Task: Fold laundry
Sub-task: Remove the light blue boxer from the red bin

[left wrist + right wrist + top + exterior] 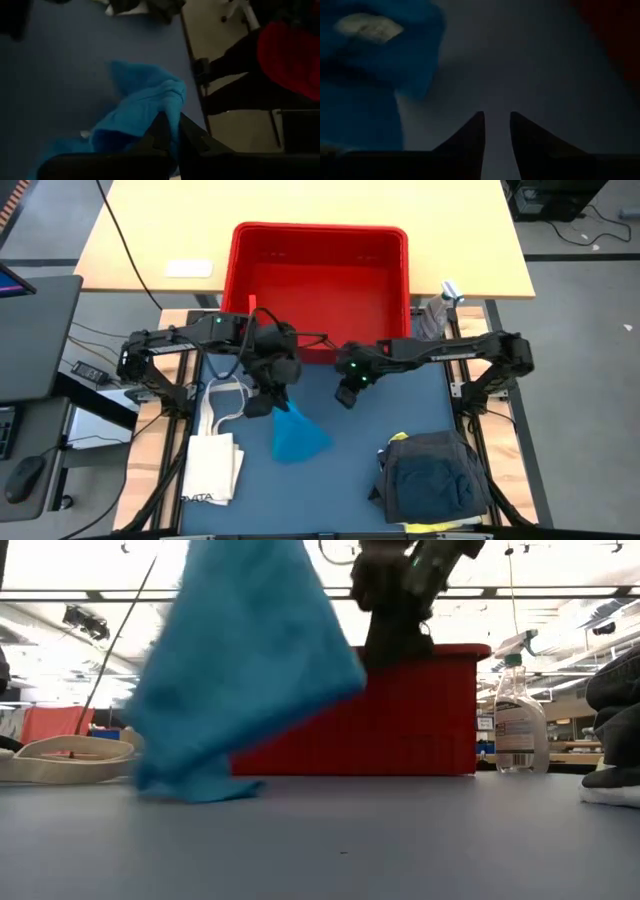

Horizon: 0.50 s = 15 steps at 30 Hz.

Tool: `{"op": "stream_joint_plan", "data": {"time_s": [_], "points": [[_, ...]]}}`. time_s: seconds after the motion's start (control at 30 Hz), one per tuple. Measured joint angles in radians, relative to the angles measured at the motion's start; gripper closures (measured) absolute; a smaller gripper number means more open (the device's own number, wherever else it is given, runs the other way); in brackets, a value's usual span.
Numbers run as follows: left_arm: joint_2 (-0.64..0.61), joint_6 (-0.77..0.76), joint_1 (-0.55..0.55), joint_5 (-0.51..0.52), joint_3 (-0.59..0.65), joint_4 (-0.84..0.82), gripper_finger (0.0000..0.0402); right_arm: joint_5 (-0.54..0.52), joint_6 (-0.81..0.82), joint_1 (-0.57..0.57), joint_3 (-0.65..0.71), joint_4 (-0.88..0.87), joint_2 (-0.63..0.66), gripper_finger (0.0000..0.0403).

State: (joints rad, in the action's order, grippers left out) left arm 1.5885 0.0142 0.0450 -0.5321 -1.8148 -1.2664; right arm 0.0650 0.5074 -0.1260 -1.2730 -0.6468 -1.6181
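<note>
The piece in hand is a bright blue cloth (296, 435), hanging in a loose cone from one pinched corner, its lower folds brushing the blue table mat (400, 395) a little left of centre; in the low view it drapes down as a wide sheet with its hem crumpled on the surface. The left gripper (262, 402) is clenched on that top corner — the left wrist view shows the fabric caught between its closed dark fingers (159, 136). At about two o'clock from the cloth, near but apart from it, the right gripper (346, 393) hovers over bare mat with its fingers (470, 135) a narrow gap apart and nothing between them. Well off at four o'clock, by the mat's near right corner, a heap of dark grey and navy garments (432, 475) waits, a sliver of yellow (398, 438) at its edge. At eight o'clock from the cloth lies a cream tote bag (212, 465), its long handles (222, 395) looping close under the left arm. At twelve o'clock stands the red bin (320, 280), and a spray bottle (436, 315) is at the mat's far right corner. The risk, as I judge it, is a thin single-corner hold: the fabric could slip out, or bunch on the mat instead of spreading flat. The right gripper may also miss a second corner, since the edges are buried in the folds — and a swing leftwards could snag those handles.
</note>
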Motion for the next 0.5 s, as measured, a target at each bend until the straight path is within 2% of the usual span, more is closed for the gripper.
{"op": "stream_joint_plan", "data": {"time_s": [0.1,0.27,0.33,0.5], "points": [[0.0,0.001,0.021,0.022,0.02,-0.004,0.039,-0.068,-0.028,-0.084,0.002,0.065,-0.015,0.0313],[-0.001,0.071,0.07,0.088,0.021,-0.008,0.0388,-0.063,-0.101,-0.304,0.0,0.248,-0.033,0.0323],[-0.001,0.112,0.096,0.127,0.021,-0.011,0.0383,-0.026,-0.118,-0.389,0.0,0.329,-0.055,0.0324],[-0.001,0.224,0.193,0.247,0.022,-0.051,0.038,0.215,-0.073,-0.555,-0.001,0.592,-0.148,0.0325]]}}
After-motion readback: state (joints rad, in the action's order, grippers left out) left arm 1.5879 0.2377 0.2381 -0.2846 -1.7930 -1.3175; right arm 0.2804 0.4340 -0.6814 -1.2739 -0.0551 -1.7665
